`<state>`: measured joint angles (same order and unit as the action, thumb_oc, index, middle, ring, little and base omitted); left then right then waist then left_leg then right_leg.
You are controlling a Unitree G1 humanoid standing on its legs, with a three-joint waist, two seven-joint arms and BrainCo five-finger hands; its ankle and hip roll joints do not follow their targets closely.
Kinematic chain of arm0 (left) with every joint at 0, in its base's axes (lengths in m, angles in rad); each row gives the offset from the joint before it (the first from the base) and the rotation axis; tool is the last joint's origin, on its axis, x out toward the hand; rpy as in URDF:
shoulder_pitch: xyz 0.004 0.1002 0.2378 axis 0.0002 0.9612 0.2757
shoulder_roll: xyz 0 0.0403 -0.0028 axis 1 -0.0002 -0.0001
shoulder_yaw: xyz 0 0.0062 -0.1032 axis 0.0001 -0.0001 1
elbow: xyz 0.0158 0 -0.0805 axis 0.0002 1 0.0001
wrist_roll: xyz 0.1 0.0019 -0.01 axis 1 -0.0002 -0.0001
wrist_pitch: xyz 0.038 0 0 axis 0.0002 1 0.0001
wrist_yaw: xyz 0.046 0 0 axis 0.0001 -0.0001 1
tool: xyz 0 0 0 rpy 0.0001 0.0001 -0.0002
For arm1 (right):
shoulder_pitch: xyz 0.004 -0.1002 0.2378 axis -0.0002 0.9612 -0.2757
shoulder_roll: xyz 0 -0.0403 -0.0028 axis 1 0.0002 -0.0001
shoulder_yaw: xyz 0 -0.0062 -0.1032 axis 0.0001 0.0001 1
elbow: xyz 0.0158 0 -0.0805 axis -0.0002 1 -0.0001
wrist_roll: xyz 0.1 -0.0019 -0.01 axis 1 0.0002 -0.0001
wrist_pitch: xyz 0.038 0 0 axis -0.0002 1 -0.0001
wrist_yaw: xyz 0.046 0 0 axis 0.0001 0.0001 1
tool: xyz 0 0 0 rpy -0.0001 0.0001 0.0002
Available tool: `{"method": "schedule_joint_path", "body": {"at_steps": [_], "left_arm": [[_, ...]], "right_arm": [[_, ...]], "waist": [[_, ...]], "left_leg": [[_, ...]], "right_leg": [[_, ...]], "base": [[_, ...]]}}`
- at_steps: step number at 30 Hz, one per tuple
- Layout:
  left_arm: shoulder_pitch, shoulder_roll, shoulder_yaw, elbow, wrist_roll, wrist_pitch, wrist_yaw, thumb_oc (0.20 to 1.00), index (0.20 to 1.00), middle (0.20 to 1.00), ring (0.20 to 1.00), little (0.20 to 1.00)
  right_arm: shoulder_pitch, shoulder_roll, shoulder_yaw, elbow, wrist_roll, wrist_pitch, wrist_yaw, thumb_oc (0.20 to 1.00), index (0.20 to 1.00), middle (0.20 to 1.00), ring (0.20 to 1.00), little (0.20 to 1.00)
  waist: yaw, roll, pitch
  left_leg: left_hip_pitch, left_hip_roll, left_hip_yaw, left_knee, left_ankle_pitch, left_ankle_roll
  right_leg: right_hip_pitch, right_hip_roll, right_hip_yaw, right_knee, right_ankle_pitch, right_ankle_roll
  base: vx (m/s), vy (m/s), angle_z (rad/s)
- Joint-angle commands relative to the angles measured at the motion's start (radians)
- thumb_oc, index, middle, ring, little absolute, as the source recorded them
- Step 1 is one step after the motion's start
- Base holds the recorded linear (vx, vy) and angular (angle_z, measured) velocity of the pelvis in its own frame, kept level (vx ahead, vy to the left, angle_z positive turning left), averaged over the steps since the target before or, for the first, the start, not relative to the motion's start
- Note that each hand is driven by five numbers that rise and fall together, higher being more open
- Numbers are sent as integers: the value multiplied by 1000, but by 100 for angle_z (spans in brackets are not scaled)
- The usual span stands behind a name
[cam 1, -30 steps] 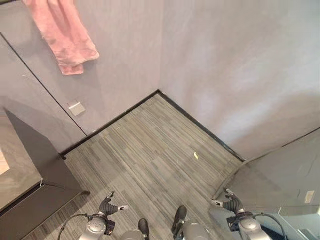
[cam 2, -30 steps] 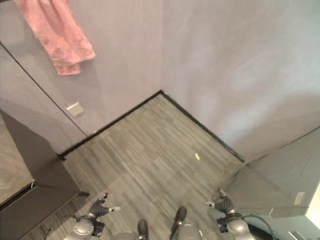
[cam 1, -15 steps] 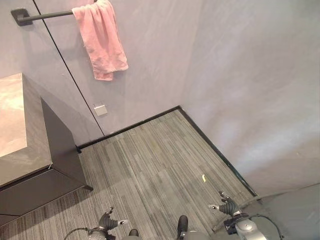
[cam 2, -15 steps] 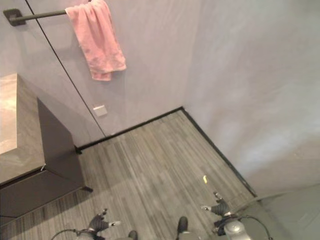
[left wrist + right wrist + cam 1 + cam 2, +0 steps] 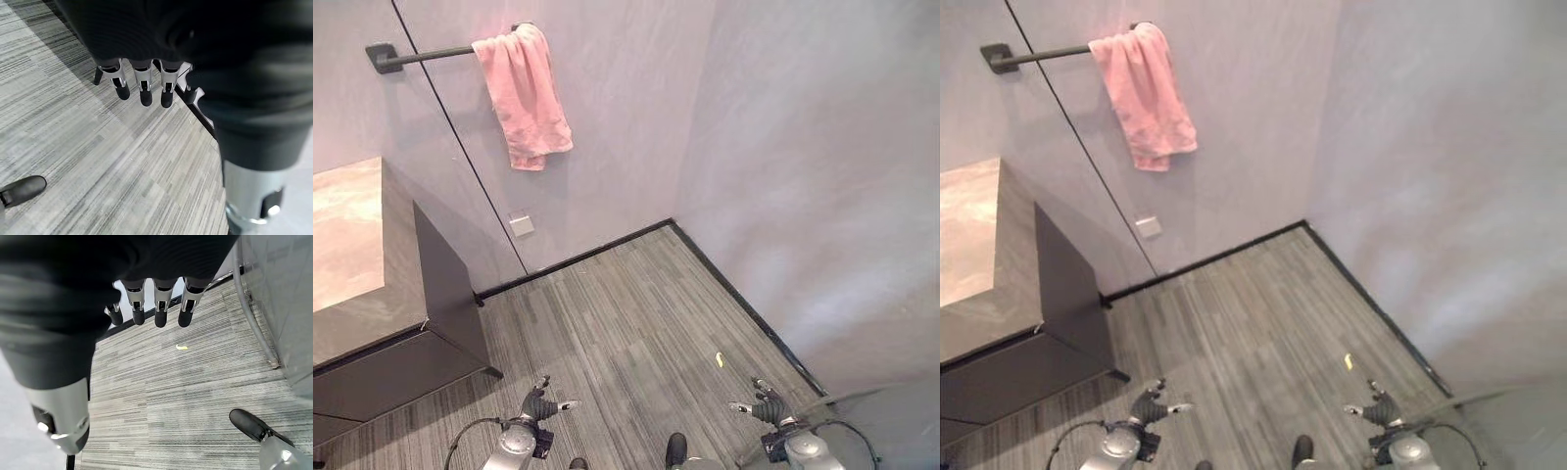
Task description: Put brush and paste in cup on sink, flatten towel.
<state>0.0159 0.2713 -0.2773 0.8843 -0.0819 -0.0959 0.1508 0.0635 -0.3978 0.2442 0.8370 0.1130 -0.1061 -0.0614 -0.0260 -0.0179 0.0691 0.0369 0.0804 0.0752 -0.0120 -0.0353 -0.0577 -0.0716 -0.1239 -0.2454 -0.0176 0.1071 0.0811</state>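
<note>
A pink towel point(image 5: 524, 98) hangs bunched and narrow over a dark bar point(image 5: 421, 56) on the grey wall, its lower end folded up unevenly. Left of it stands the sink cabinet, with a stone-look counter point(image 5: 352, 245) and dark sides. My left hand point(image 5: 540, 403) hangs low over the floor at the bottom left, far below the towel. In the left wrist view its fingers point(image 5: 142, 87) are straight and hold nothing. My right hand point(image 5: 766, 404) hangs at the bottom right; its fingers point(image 5: 156, 308) are relaxed and empty too.
Grey striped floor runs into a room corner with a dark skirting. A small yellow scrap point(image 5: 720, 360) lies on the floor near the right wall. A white wall plate point(image 5: 521, 225) sits low under the towel. A curved glass panel edge point(image 5: 862, 406) stands at the lower right.
The camera has swung, so the towel bar and counter now show more fully and further right. Both hands still hang low with straight fingers.
</note>
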Motion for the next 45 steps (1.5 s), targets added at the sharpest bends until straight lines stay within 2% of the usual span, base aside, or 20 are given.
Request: {"method": "schedule_joint_path", "body": {"at_steps": [1, 5, 6, 7, 17, 22, 27, 32, 34, 35, 37, 39, 40, 41, 42, 43, 45], "left_arm": [[-22, 52, 47, 5, -44, -59, 33, 1000, 1000, 1000, 1000, 1000], [-28, 54, 82, 38, -64, -65, 55, 1000, 1000, 1000, 1000, 1000], [-62, 25, -42, -11, -33, -34, -12, 1000, 1000, 1000, 1000, 1000], [-52, 21, -40, 6, -22, -32, -14, 1000, 1000, 1000, 1000, 1000], [-45, 32, -40, 12, 1, -30, -19, 1000, 1000, 1000, 1000, 1000], [-55, 44, -47, -14, 9, -30, -24, 1000, 1000, 1000, 1000, 1000], [-30, 100, -33, -111, 48, -31, -34, 1000, 1000, 1000, 1000, 1000], [-12, 119, -14, -147, 49, -30, -42, 1000, 1000, 1000, 1000, 1000], [-13, 118, -4, -142, 47, -28, -39, 1000, 1000, 1000, 1000, 1000], [-17, 118, -4, -145, 45, -27, -38, 1000, 1000, 1000, 1000, 1000], [-17, 119, -5, -148, 49, -26, -39, 1000, 1000, 1000, 1000, 1000], [-28, 120, -19, -148, 72, -24, -49, 1000, 1000, 1000, 1000, 1000], [-34, 115, -21, -137, 81, -24, -44, 1000, 1000, 1000, 1000, 1000], [-34, 115, -21, -136, 81, -25, -44, 1000, 1000, 1000, 1000, 1000], [-35, 111, -21, -123, 82, -21, -39, 1000, 1000, 1000, 1000, 1000], [-33, 111, -21, -131, 75, -21, -40, 1000, 1000, 1000, 1000, 1000], [-42, 105, -28, -129, 73, -21, -44, 1000, 1000, 1000, 1000, 1000]], "right_arm": [[-25, 20, -21, -4, 35, -38, -12, 1000, 1000, 1000, 1000, 1000], [-39, 36, -3, 19, 10, -35, -16, 1000, 1000, 1000, 1000, 1000], [-71, 56, -20, 148, 72, 0, -31, 1000, 1000, 1000, 1000, 1000], [-73, 52, -9, 143, 36, 2, -31, 1000, 1000, 1000, 1000, 1000], [-66, 54, -21, 184, 8, 10, -28, 1000, 1000, 1000, 1000, 1000], [-79, 43, -27, 204, -29, 21, -31, 1000, 1000, 1000, 1000, 1000], [-95, 31, -39, 119, -31, 15, -39, 1000, 1000, 1000, 1000, 1000], [-76, 28, -34, 41, -54, 13, -26, 1000, 1000, 1000, 1000, 1000], [-62, 31, -37, 8, -55, 11, -27, 1000, 1000, 1000, 1000, 1000], [-61, 33, -29, -7, -63, 9, -30, 1000, 1000, 1000, 1000, 1000], [-56, 30, -26, -13, -69, 7, -29, 1000, 1000, 1000, 1000, 1000], [-34, 28, -26, -16, -68, 0, -21, 1000, 1000, 1000, 1000, 1000], [-33, 34, -27, 0, -61, -4, -23, 1000, 1000, 1000, 1000, 1000], [-34, 34, -27, 1, -60, -5, -23, 1000, 1000, 1000, 1000, 1000], [-40, 36, -20, 17, -58, -8, -25, 1000, 1000, 1000, 1000, 1000], [-40, 32, -19, 12, -56, -9, -25, 1000, 1000, 1000, 1000, 1000], [-36, 24, -21, 8, -37, -14, -25, 1000, 1000, 1000, 1000, 1000]], "waist": [[0, -54, -15], [8, -51, -25], [-14, -26, -14], [-9, -27, -15], [-4, -38, -14], [2, -40, -1], [10, -38, 20], [10, -33, 36], [3, -32, 49], [-6, -26, 64], [-9, -24, 66], [-32, -17, 66], [-36, -16, 61], [-36, -17, 62], [-29, -20, 59], [-30, -19, 59], [-50, -15, 63]], "left_leg": [[-1, -55, -1, -3, 17, 24], [25, -57, -2, -52, 34, 26], [-24, -5, 39, -12, 54, -2], [-8, -5, 45, -24, 52, -1], [0, -15, 41, -18, 36, 8], [-28, -60, 16, 43, -6, 39], [-37, -106, 19, 57, -27, 74], [-42, -135, 8, 69, -40, 93], [-38, -149, 2, 74, -45, 105], [-42, -153, -3, 79, -44, 110], [-44, -155, -2, 83, -46, 114], [-42, -162, -20, 87, -48, 119], [-36, -164, -19, 81, -46, 121], [-34, -164, -19, 81, -48, 120], [-20, -166, -5, 67, -46, 121], [-12, -167, -3, 61, -41, 118], [5, -178, -18, 69, -36, 110]], "right_leg": [[43, -21, 46, 58, -41, 65], [51, -28, 54, 42, -30, 74], [83, -8, 15, -24, -58, 46], [89, -13, 17, -23, -53, 53], [87, -35, 5, 19, -58, 70], [76, -80, 2, 78, -51, 88], [38, -128, 35, 128, 23, 116], [8, -149, 63, 190, 41, 113], [-11, -157, 83, 229, 66, 111], [-36, -145, 108, 266, 72, 104], [-43, -135, 120, 283, 60, 99], [-63, -47, 183, 330, -30, 70], [-74, -8, 177, 337, -58, 57], [-75, -8, 178, 340, -61, 57], [-91, 8, 110, 352, -63, 52], [-114, 28, 85, 362, -58, 49], [-159, 66, 87, 352, -53, 50]], "base": [[14, 115, -32], [4, 53, -9], [69, 68, -4], [61, 48, -2], [28, 53, -1], [-16, 150, 14], [-14, 222, 7], [12, 154, -7], [6, 181, 1], [0, 173, 1], [21, 141, 9], [76, 175, 2], [62, 85, 13], [70, 93, 35], [56, 73, 35], [72, 93, -2], [105, 68, -32]]}}
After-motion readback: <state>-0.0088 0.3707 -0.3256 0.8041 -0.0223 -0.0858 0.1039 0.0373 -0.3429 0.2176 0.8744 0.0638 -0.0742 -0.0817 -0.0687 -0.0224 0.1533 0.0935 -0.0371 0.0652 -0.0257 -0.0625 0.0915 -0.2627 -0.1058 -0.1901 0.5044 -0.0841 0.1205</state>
